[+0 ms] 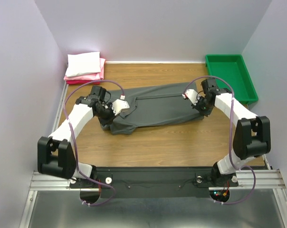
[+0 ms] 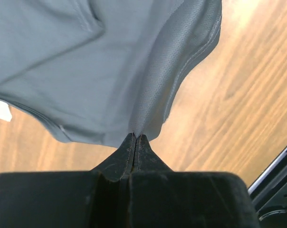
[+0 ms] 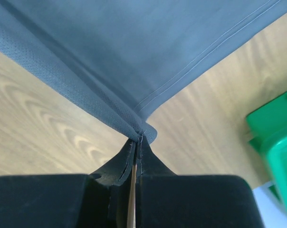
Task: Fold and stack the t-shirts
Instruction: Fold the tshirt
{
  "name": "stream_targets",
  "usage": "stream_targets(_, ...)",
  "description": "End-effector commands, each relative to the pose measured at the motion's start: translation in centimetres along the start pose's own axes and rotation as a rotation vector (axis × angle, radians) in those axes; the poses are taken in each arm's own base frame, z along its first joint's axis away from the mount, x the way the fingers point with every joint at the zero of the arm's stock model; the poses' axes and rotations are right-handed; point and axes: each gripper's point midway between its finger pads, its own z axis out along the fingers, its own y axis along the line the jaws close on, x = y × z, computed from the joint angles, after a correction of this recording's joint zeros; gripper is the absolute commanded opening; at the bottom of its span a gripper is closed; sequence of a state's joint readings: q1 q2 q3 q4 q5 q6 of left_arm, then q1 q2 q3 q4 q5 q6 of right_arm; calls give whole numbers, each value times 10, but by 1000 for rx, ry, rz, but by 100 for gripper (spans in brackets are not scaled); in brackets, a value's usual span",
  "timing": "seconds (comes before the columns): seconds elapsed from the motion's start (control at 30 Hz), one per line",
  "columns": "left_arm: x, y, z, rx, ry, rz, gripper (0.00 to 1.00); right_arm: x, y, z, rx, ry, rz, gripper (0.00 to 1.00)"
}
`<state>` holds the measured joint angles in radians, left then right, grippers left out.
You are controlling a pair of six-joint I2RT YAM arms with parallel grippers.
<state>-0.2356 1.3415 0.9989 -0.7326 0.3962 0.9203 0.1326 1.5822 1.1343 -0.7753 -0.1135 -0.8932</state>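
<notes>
The left gripper [image 2: 135, 137] is pinched shut on a thin fold of the dark charcoal grey t-shirt [image 1: 157, 107], with only the very tips of its fingers biting the cloth edge. The right gripper [image 3: 138, 138] is likewise closed on the shirt, at a corner where a double-stitched hem line runs out to the edge.

The shirt lies spread on the wooden table [image 1: 172, 142] between the two arms, roughly in the middle. Its long axis runs left to right, about parallel to the table's near edge. The stitched hem on the right and the flared, sleeve-like lobe at the lower left suggest the bottom points toward the green plastic tray [image 1: 229, 76] and the shoulders toward the left. The neck itself cannot be made out.

The main risk is the shallowness of both grips. So little fabric sits between the tips that a sharp pull apart, or a fast lift, could drag the cloth free on one side. An uneven lift would skew the fold line and leave a crooked rectangle. The loose lower-left lobe may also trail or tuck under itself and bunch.

The folded white t-shirt [image 1: 84, 64] sits on the pink ones [image 1: 95, 76] in the far left corner, well apart from the grey shirt.
</notes>
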Motion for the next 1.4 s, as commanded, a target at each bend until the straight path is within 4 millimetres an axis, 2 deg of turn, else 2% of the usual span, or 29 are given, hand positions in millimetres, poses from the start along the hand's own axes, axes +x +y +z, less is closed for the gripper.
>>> stream_targets(0.0,-13,21,-6,15,-20,6,0,-16,-22,-3,31,-4,-38,1)
stream_targets(0.17,-15,50,-2,10,-13,5,0,-32,-47,7,45,-3,-52,1)
stream_targets(0.27,-13,64,8,27,2,-17,0,-39,-62,15,52,3,-55,1)
stream_targets(0.4,-18,82,10,17,-8,-21,0,-47,-73,24,52,-1,-54,1)
stream_targets(0.67,-23,107,25,13,-8,-37,0,-45,-83,43,38,27,-48,1)
stream_targets(0.83,-24,110,33,32,-9,-45,0,-40,-84,46,34,39,-45,1)
stream_targets(1.0,-25,106,31,47,-13,-33,0,-42,-86,31,55,23,-40,1)
stream_targets(1.1,-24,103,27,43,-15,-25,0,-43,-80,20,47,10,-37,0)
stream_targets(1.23,-24,101,24,39,-17,-18,0,-35,-69,10,36,20,-36,1)
stream_targets(1.37,-25,104,25,34,-19,-22,0,-29,-60,13,17,28,-32,1)
